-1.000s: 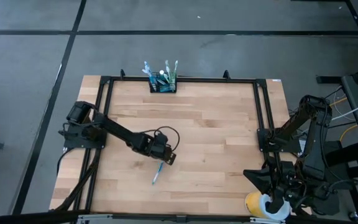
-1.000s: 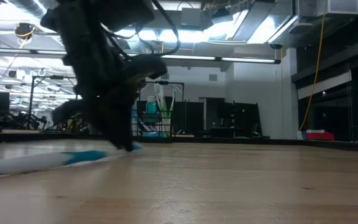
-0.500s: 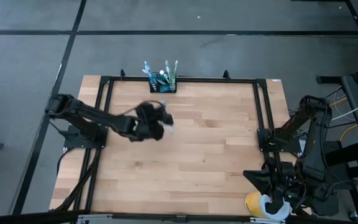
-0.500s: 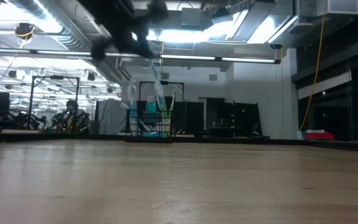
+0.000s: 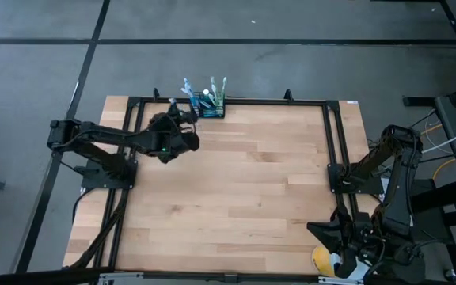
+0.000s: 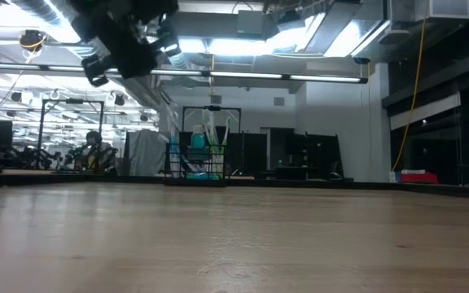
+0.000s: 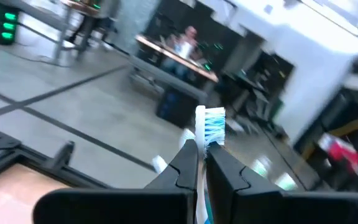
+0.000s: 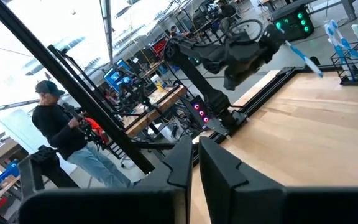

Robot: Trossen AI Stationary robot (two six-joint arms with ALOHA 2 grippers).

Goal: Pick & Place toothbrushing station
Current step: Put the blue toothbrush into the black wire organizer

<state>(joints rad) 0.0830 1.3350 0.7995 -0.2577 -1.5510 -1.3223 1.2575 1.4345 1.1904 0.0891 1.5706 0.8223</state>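
— Where is the toothbrushing station (image 5: 208, 107)?
— At twelve o'clock on the table's (image 5: 244, 190) far edge, brushes standing in it.
— And the left gripper (image 5: 182, 119)?
— Raised just at its eight o'clock, pinching a blue toothbrush (image 7: 211, 124).
— The right gripper (image 8: 194, 152)?
— Parked at five o'clock, fingers pressed nearly together.

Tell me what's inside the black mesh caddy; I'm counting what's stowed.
The caddy holds several upright toothbrushes, blue, white and green; its mesh hides their lower ends, so no exact count. The left tool holds another toothbrush outside it.
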